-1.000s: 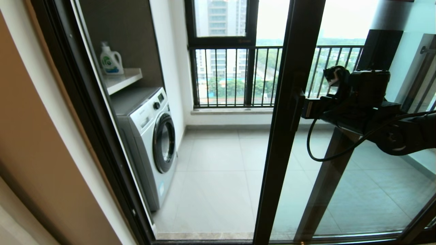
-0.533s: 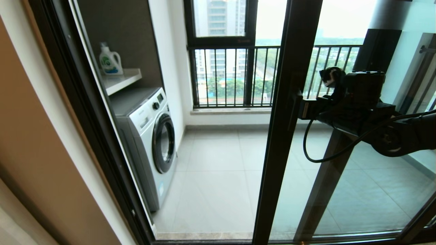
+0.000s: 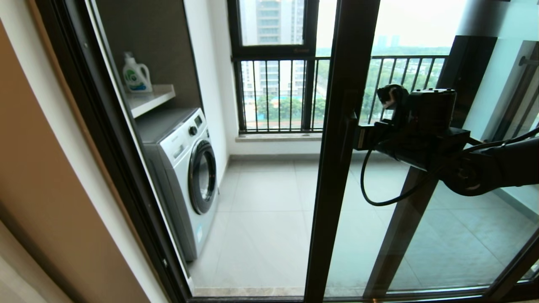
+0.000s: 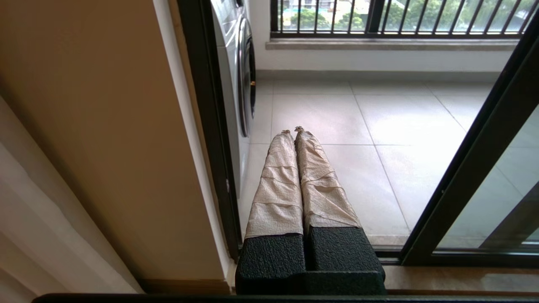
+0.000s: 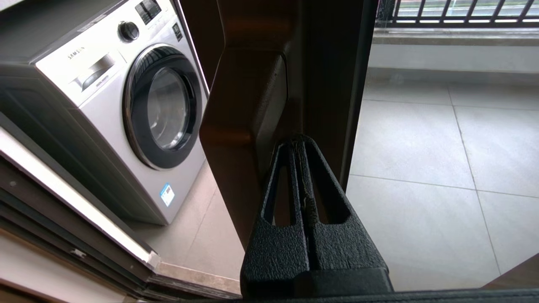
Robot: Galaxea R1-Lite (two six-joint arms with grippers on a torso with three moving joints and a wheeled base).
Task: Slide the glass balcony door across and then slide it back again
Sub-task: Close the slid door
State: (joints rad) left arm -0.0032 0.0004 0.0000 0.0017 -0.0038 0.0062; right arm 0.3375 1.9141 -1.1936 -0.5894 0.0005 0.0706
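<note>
The glass balcony door [image 3: 337,176] stands partly across the opening, its dark stile upright in the middle of the head view. My right gripper [image 3: 357,138] is shut and empty, its tips tucked against the stile just right of the black bar handle [image 3: 348,126]. In the right wrist view the closed fingertips [image 5: 297,141] rest in the corner between the handle [image 5: 244,118] and the door frame [image 5: 328,63]. My left gripper [image 4: 293,131], with taped fingers, is shut on nothing and held low by the left door jamb [image 4: 206,126]; it is out of the head view.
A white washing machine [image 3: 185,172] stands on the balcony at the left, under a shelf with a detergent bottle [image 3: 136,73]. The railed window [image 3: 278,97] is at the back. A second dark-framed glass panel [image 3: 404,219] lies behind the right arm. Tiled floor shows through the opening.
The door's stile and my right gripper have moved together to the left, narrowing the opening. The washing machine and window have not moved.
</note>
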